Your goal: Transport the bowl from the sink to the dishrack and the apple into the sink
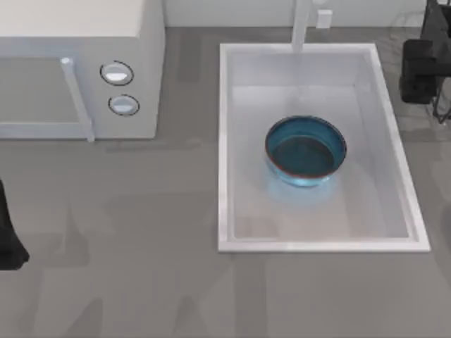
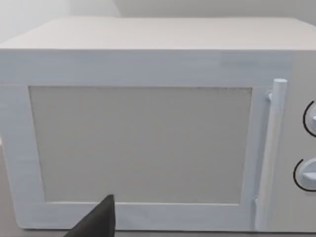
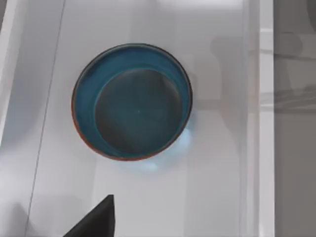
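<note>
Right gripper [image 1: 421,70] hovering at the table's far right beside the sink [image 1: 394,141], finger state impossible to tell, blue bowl [image 1: 306,151] sitting upright mid-basin below the tap [image 1: 301,24], left arm [image 1: 8,232] parked at left edge, microwave [image 1: 77,67] standing far left.

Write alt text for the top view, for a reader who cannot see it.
A blue bowl sits upright in the middle of a white sink on a grey table. A white microwave stands at the top left, and the tap rises behind the sink.
</note>
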Robot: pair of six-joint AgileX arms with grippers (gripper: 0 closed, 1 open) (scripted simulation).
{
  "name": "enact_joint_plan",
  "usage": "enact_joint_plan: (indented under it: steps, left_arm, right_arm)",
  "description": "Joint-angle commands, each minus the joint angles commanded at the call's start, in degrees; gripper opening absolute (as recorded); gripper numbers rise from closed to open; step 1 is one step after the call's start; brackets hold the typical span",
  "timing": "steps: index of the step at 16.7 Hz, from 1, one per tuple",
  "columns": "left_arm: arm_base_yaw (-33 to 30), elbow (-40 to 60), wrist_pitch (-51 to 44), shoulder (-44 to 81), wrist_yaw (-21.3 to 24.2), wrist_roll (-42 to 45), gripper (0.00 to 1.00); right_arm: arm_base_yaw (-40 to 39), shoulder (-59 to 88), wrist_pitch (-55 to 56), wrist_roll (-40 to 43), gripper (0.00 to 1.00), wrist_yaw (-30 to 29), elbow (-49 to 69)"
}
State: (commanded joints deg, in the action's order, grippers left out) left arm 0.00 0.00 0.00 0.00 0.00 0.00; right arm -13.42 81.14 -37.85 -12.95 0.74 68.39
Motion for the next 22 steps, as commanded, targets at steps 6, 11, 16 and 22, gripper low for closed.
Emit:
enact_joint_plan:
  steps: [6,11,16,22]
  left_arm:
    - [0.0,0.0,0.0,0.0,0.0,0.0,1.0]
    - [0.0,0.0,0.0,0.0,0.0,0.0,1.0]
    - [0.0,0.0,0.0,0.0,0.0,0.0,1.0]
    - [0.0,0.0,0.0,0.0,0.0,0.0,1.0]
  right_arm:
    - [-7.3,36.9,-19.8,-8.4,1.0,0.3,31.8]
    - [-12.5,58.8,-30.1,-14.0,1.0,-2.4,56.7]
    - [-15.8,70.4,-33.7,-17.3,1.0,-6.2,73.6]
    - [-16.5,72.3,-34.0,-17.9,1.0,-7.2,76.8]
